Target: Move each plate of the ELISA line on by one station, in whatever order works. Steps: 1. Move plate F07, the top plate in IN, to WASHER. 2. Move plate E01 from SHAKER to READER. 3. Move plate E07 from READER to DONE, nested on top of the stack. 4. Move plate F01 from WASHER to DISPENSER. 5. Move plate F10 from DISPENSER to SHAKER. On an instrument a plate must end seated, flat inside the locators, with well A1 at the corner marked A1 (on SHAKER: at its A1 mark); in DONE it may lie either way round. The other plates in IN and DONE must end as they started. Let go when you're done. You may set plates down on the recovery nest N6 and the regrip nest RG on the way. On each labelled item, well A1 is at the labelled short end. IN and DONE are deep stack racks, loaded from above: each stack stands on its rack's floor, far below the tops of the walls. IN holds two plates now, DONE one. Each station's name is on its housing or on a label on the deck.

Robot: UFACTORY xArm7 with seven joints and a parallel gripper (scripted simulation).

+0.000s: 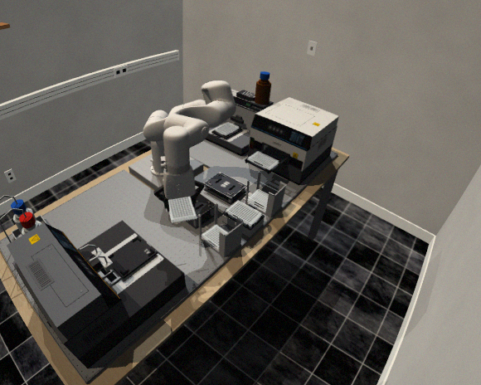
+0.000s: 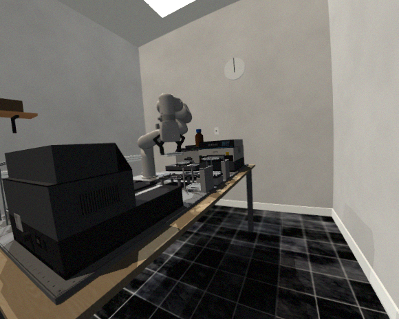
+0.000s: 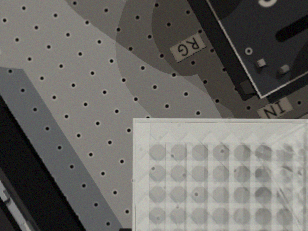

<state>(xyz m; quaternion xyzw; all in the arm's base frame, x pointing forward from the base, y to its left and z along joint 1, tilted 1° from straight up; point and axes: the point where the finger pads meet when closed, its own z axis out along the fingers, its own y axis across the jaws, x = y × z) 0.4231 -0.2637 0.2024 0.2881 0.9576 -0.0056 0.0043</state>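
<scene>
My gripper is shut on a clear well plate and holds it level above the perforated deck, left of the rack group. In the exterior view the gripper carries the plate well above the deck. In the wrist view the plate fills the lower right; its label is not readable. Under it lie the RG label, the IN label and a black nest. The big dark instrument at the front left has an empty dark stage.
Two walled racks stand near the front edge, with a plate on a station between them. More plates sit on the white instrument's drawer and on a rear unit. Thin posts stand around the racks.
</scene>
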